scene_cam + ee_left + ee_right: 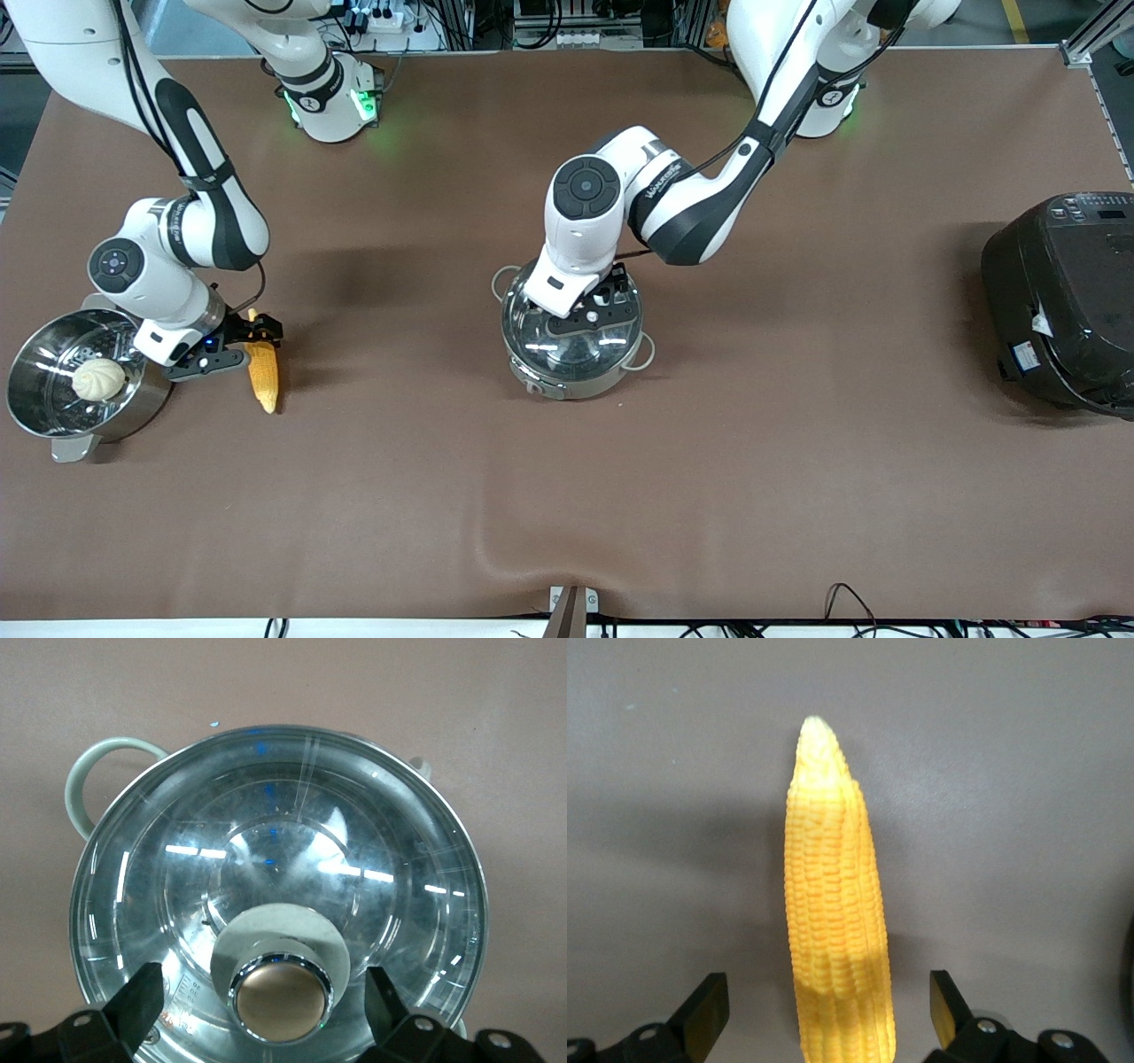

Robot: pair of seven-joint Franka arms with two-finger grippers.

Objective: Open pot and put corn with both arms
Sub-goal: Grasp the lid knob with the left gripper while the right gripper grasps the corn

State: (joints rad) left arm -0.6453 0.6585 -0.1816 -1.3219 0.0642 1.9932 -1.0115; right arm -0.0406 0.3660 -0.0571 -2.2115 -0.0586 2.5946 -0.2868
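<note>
The pot [567,385] stands mid-table with its glass lid [530,335] on. My left gripper [599,310] is right over the lid. In the left wrist view it [264,988] is open, with one finger [140,999] on each side of the copper knob [282,999] and a gap on both sides. The lid [266,815] fills that view. The corn [263,376] lies on the table toward the right arm's end. My right gripper [252,335] is open around its thick end. In the right wrist view it [828,1005] straddles the corn [833,895] without touching it.
A deeper steel steamer pot [35,416] holding a pale bun [98,378] stands close beside the corn, at the right arm's end of the table. A big black rice cooker [1063,301] stands at the left arm's end.
</note>
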